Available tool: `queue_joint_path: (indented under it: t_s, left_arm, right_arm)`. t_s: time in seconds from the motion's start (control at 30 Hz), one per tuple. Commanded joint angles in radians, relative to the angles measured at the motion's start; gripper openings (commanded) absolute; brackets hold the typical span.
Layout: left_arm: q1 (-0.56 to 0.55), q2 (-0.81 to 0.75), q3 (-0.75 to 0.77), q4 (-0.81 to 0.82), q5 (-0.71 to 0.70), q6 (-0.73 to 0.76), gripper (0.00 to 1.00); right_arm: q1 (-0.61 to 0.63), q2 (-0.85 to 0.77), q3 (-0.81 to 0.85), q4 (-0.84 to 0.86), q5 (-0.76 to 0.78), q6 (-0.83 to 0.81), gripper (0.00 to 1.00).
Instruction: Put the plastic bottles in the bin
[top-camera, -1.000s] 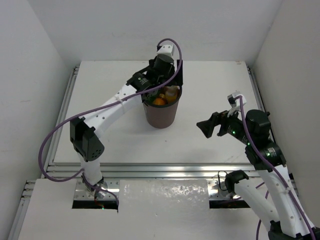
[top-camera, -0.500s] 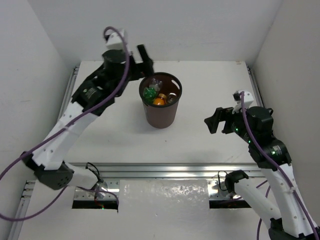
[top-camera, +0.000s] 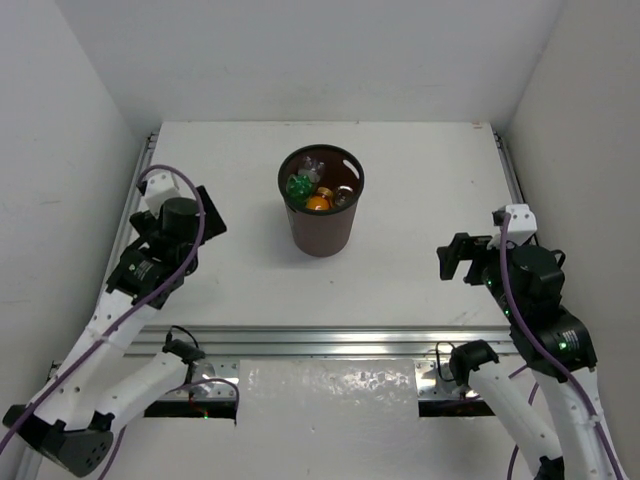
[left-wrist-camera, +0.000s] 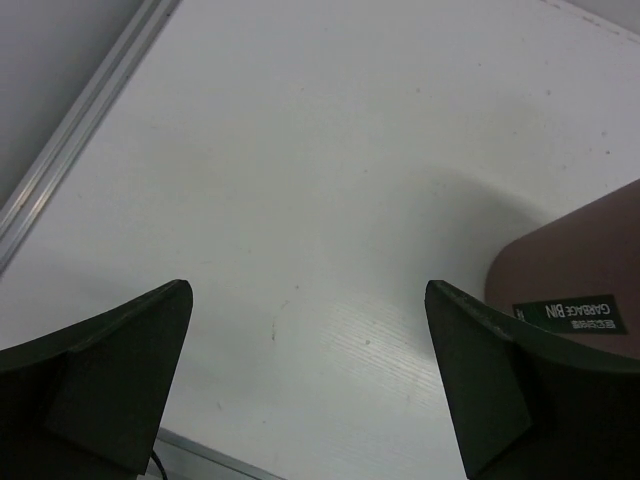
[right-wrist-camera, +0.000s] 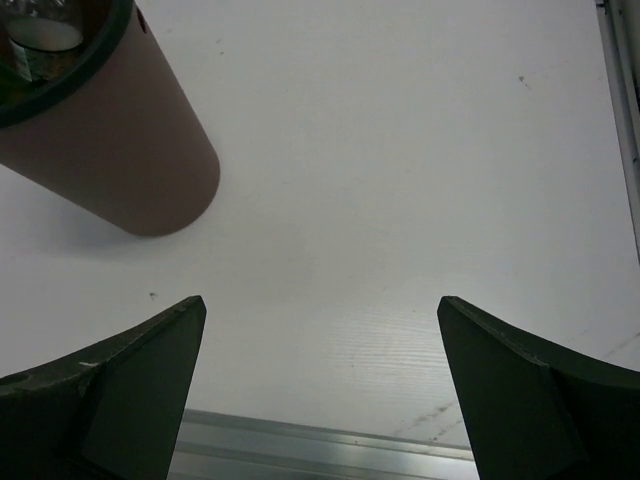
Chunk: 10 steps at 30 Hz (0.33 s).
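Observation:
The dark brown bin (top-camera: 322, 232) stands upright at mid-table. Inside it lie plastic bottles: a green one (top-camera: 299, 186), an orange-filled one (top-camera: 319, 203) and a clear one (top-camera: 343, 198). The left wrist view catches the bin's wall (left-wrist-camera: 590, 270) at the right edge; the right wrist view has the bin (right-wrist-camera: 110, 140) at top left with a bottle (right-wrist-camera: 40, 35) inside. My left gripper (top-camera: 205, 212) hangs open over bare table left of the bin, and in its own view the left gripper (left-wrist-camera: 308, 385) holds nothing. To the right of the bin, my right gripper (top-camera: 458, 258) is open and empty, as the right gripper (right-wrist-camera: 320, 390) shows close up.
A metal rail (top-camera: 300, 340) runs along the table's near edge and another rail (top-camera: 135, 200) along the left side. White walls close in the table at the left, back and right.
My left arm has swung away from above the bin, back to the left and nearer its base, its jaws opening. The right arm has pulled back toward the right.

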Motion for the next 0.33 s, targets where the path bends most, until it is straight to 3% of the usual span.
queue_joint_path:
  t_s: [0.0,0.17,0.3]
  left_arm:
    - [-0.003,-0.063,-0.027,0.058,-0.085,0.02,1.0]
    - [0.0,-0.153,-0.13,0.11,-0.059,-0.033,1.0]
    - [0.005,-0.153,-0.129,0.115,-0.036,-0.036,1.0]
  right_arm:
    - [0.009,0.018,-0.027,0.02,0.007,-0.018,0.99]
    - [0.007,0.022,-0.067,0.046,-0.017,-0.001,0.99]
    - [0.009,0.041,-0.102,0.061,-0.023,0.017,0.99]
